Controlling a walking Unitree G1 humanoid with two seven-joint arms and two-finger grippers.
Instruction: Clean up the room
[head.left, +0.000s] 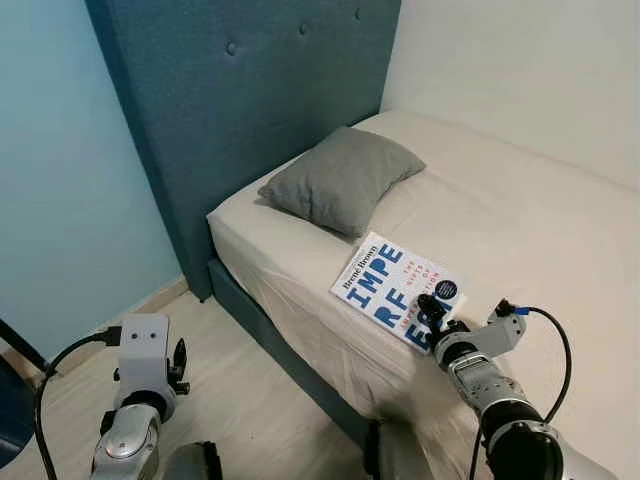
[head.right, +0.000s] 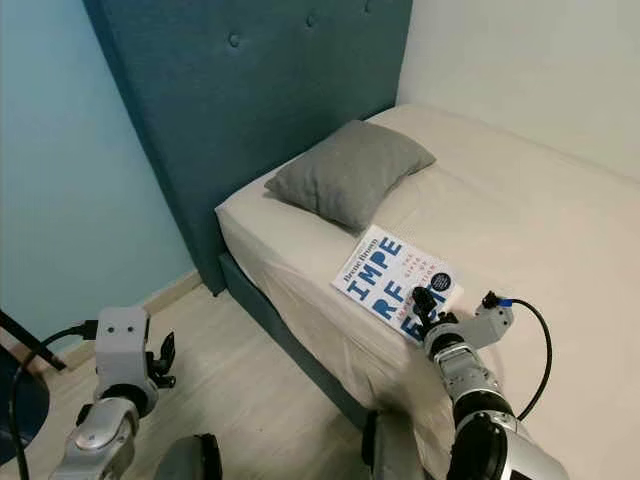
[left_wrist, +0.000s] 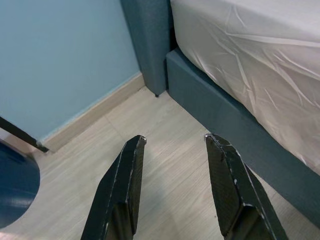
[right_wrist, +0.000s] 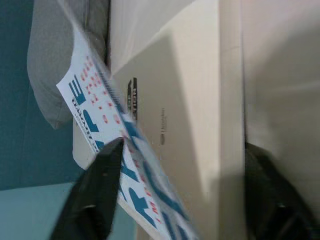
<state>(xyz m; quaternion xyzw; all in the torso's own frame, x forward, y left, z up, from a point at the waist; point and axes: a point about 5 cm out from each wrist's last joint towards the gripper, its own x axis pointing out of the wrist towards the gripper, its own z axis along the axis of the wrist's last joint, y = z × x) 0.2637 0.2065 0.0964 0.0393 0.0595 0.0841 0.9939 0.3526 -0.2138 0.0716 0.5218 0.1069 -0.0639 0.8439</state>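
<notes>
Book (head.left: 395, 288) lying on the bed (head.left: 520, 210) near its edge, just below the grey pillow (head.left: 343, 177). My right gripper (right_wrist: 175, 195) straddles the book's corner, fingers (right_wrist: 95, 195) spread either side; the right wrist view reveals the lifted cover. My left gripper (left_wrist: 175, 185) hangs open over the floor (left_wrist: 165, 150), holding nothing, beside the blue headboard (head.left: 250, 100).

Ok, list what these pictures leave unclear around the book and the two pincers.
- Book: in the eye views its near corner is hidden behind the right pincer.
- Book cover in the right wrist view: blurred, title unreadable there.
- Whether the right pincer grips the book: fingers straddle it, contact unclear.
- Dark blue object by the left pincer: cut off by the edge.
</notes>
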